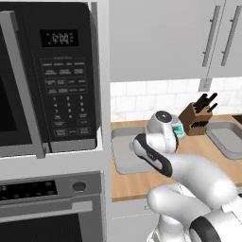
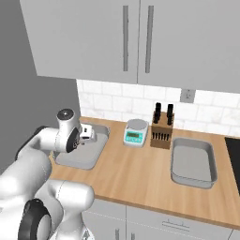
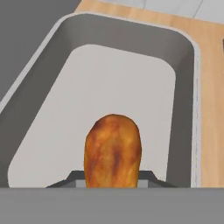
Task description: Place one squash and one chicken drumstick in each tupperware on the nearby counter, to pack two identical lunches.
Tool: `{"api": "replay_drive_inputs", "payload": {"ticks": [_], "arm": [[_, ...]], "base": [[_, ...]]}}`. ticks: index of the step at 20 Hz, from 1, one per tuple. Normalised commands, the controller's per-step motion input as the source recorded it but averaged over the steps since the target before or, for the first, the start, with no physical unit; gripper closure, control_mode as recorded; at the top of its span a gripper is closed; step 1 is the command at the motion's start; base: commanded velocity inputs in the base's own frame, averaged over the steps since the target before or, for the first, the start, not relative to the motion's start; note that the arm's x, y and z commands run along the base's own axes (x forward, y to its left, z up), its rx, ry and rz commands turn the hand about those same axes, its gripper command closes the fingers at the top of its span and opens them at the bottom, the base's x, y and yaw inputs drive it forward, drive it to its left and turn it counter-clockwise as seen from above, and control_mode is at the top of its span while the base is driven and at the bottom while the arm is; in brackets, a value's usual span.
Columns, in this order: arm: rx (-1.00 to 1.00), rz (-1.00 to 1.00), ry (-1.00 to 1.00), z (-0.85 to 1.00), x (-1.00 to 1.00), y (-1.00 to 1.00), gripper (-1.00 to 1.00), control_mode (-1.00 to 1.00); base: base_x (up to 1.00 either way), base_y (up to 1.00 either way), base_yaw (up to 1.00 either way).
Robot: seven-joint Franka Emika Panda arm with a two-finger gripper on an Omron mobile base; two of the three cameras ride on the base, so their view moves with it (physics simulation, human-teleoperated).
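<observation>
Hand (image 3: 112, 177) pinches a chicken drumstick (image 3: 113, 151) above the left tupperware (image 3: 186, 87), which looks empty. Risk: a tilted release bouncing it over the rim onto the bench (image 2: 136, 168).

In the hand view the drumstick (image 3: 113, 151) runs down between the jaws into the bottom band, so its thin end is hidden. The near rim of the tray (image 3: 192, 87) under it is cut off there too. From the left base camera the arm covers part of that tray (image 1: 122, 158) and most of the scale (image 1: 177, 130), and the second tray (image 1: 227, 137) is cut by the right edge. The microwave (image 1: 47, 75) runs off the left edge, its clock digits too blurred to read.
</observation>
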Motion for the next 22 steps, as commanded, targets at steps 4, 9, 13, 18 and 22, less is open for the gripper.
{"api": "replay_drive_inputs", "payload": {"ticks": [4,9,13,18,22], "arm": [[0.00,0.00,-0.01,-0.38,0.15,0.00,1.00,-1.00],[0.00,0.00,0.00,-0.26,0.13,0.00,1.00,-1.00],[0.00,0.00,0.00,-0.21,0.13,0.05,1.00,-1.00],[0.00,0.00,0.00,-0.05,0.22,0.11,-1.00,-1.00],[0.00,0.00,0.00,-0.11,0.27,0.08,-1.00,-1.00]], "base": [[0.00,0.00,0.00],[0.00,0.00,0.00],[0.00,0.00,0.00],[0.00,0.00,0.00],[0.00,0.00,0.00]]}}
